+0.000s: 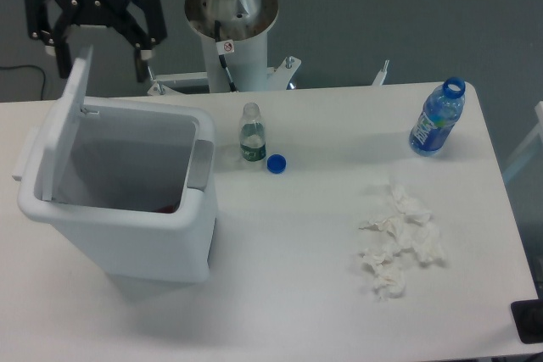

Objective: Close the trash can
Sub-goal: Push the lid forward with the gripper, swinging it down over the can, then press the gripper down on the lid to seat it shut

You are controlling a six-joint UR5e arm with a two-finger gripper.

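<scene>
Standing: the trash can [127, 209] sits at the left end of the white surface [297, 294], open at the top, something small and red showing at the bottom inside.
Lid: the lid [66, 129] stands nearly upright on its hinge along the can's left side, tilted only slightly inward.
Latch: a grey latch strip [200, 164] runs down the can's right rim.
Gripper: the gripper [96, 61] hangs above the lid's top edge, its dark fingers [142, 47] spread wide apart, one on each side of that edge, holding nothing.
Small bottle: a small clear bottle [251, 135] stands uncapped just right of the can, with a blue cap [276, 164] lying beside it.
Blue bottle: a blue bottle [437, 118] stands open near the far right corner.
Tissues: crumpled tissues [399, 239] lie right of centre.
</scene>
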